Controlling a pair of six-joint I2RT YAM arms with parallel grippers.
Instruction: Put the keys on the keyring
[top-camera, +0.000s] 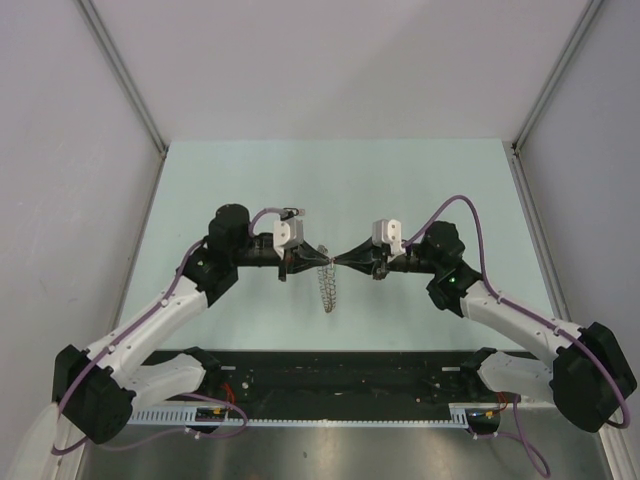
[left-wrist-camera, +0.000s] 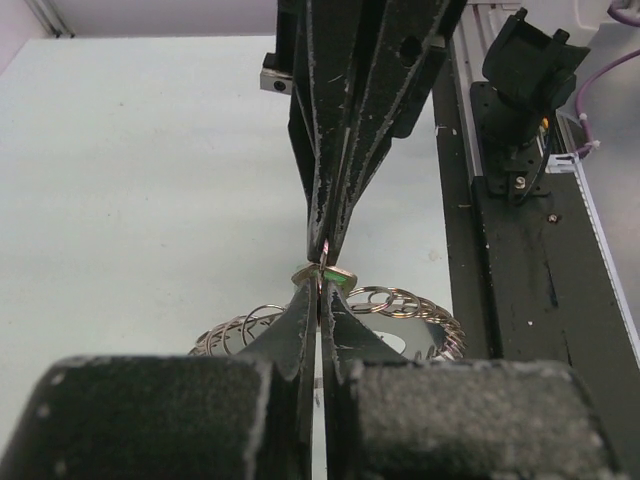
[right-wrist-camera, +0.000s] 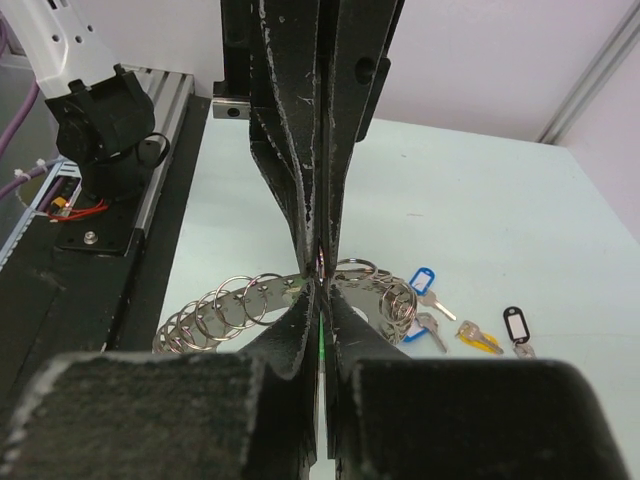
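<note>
Both pincers meet tip to tip at the centre of the top view: the left gripper (top-camera: 320, 262) and right gripper (top-camera: 341, 262) each have their jaws pressed closed, pinching the top of the large silver-grey keyring of linked wire loops (top-camera: 327, 285), which droops from that point toward the pale green table (top-camera: 250, 180). A sliver of green plastic (left-wrist-camera: 336, 281) shows at the fingertips; which gripper holds it I cannot tell. At the right wrist view's lower right, small metal keys lie on the table beside the ring: a blue-tagged key (right-wrist-camera: 422, 281), a yellow-tagged key (right-wrist-camera: 476, 336) and a black-tagged key (right-wrist-camera: 515, 325).
</note>
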